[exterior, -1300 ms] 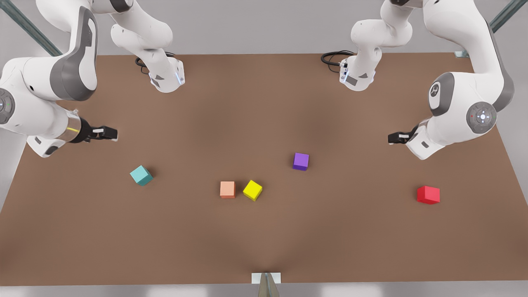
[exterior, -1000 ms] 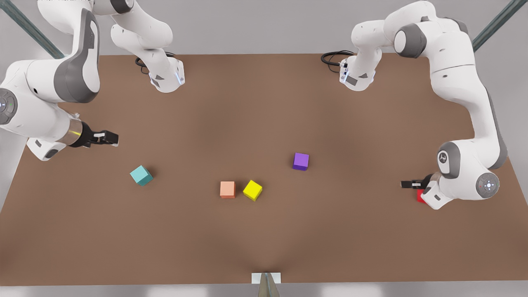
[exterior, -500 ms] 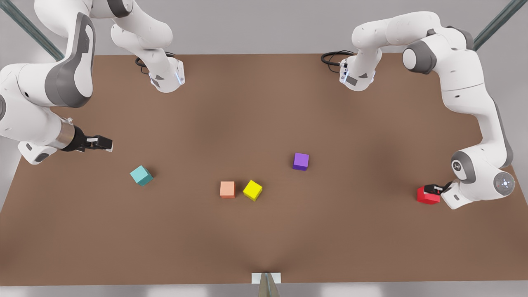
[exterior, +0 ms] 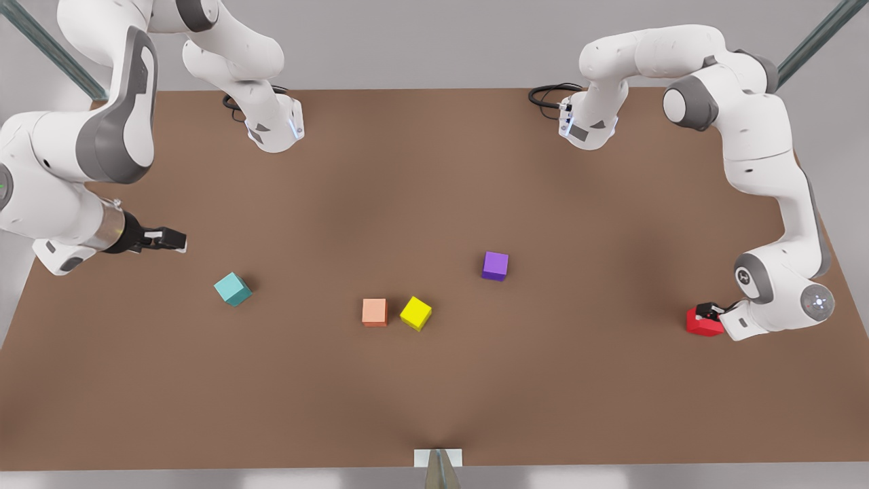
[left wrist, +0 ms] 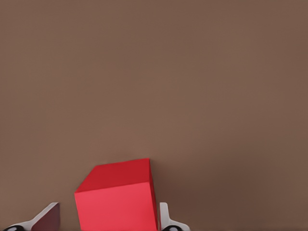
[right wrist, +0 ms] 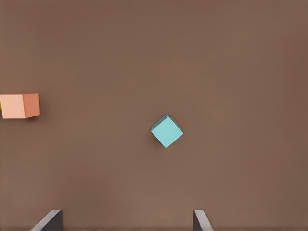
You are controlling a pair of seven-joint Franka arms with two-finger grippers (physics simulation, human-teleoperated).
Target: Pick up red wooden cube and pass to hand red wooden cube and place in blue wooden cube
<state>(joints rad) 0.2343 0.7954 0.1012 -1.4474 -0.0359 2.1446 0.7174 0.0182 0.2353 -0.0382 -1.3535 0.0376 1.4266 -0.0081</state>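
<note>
- On the brown table (exterior: 434, 170), we see five cubes, and we place the rest from the yellow cube (exterior: 415, 313) near the middle.
- The salmon cube (exterior: 374, 312) sits just beside the yellow cube, toward the front view's left, with a small gap between them.
- The purple cube (exterior: 495, 265) lies near it, farther back and toward the front view's right.
- The blue cube (exterior: 233, 289) rests well apart from the yellow cube, toward the front view's left, turned cornerwise; in the right wrist view it lies on bare table ahead of the fingers (right wrist: 166, 131).
- The red cube (exterior: 703, 322) stands far from the yellow cube, toward the front view's right, flat on the table.
- The left gripper (exterior: 707, 312) is down at the red cube; in its wrist view the cube (left wrist: 118, 197) sits between the two fingertips (left wrist: 166, 219), which stand apart, one close against a side and the other with a gap.
- The right gripper (exterior: 171, 238) hangs above the table behind the blue cube, well apart from the yellow cube, its fingers spread wide; that arm waits.
</note>
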